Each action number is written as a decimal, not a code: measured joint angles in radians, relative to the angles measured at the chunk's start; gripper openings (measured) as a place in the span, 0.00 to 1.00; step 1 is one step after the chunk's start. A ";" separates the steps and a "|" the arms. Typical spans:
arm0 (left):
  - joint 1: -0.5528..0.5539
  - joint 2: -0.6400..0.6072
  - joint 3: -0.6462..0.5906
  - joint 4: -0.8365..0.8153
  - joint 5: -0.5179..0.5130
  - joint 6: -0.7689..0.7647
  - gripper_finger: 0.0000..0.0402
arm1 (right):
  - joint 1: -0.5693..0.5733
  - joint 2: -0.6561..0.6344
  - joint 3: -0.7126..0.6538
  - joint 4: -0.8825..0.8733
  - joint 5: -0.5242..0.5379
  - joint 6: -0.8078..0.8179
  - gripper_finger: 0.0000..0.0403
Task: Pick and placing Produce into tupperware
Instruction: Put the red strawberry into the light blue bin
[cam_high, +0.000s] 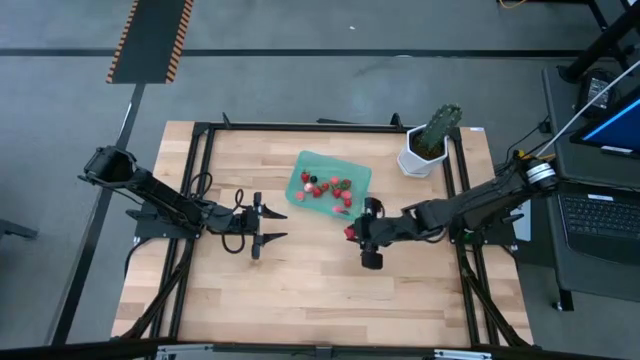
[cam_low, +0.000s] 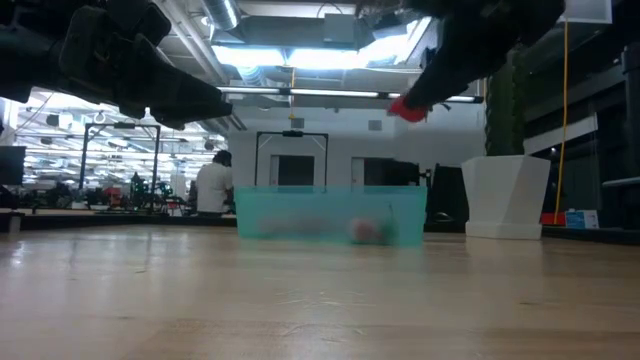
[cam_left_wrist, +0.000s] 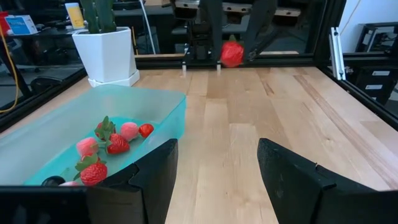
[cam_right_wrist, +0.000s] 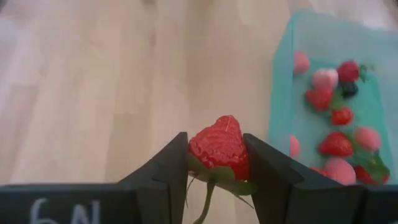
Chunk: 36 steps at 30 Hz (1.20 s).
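Right wrist view: right gripper (cam_right_wrist: 214, 163) is clamping a red strawberry (cam_right_wrist: 219, 148), needing centring over the teal tupperware (cam_right_wrist: 281, 112); left gripper (cam_left_wrist: 214, 171) is idling open, empty.

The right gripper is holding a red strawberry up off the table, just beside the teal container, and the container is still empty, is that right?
Not quite. The right gripper does hold a red strawberry raised beside the teal container, but the container isn't empty: the high view and both wrist views show several berries already inside.

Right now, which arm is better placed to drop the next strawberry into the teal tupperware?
The right. Its gripper already holds a red strawberry off the table, just beside the tupperware. The left gripper hangs open and empty, farther from it.
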 joint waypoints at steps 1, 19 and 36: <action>0.000 0.000 0.000 0.000 0.000 0.000 0.54 | 0.008 -0.012 -0.024 0.046 0.008 -0.010 0.33; 0.000 0.000 0.000 -0.002 0.000 -0.005 0.54 | 0.036 -0.140 -0.334 0.622 0.016 -0.158 0.33; 0.000 0.000 0.000 0.004 -0.005 -0.006 0.54 | 0.036 -0.314 -0.479 0.659 0.242 -0.119 0.33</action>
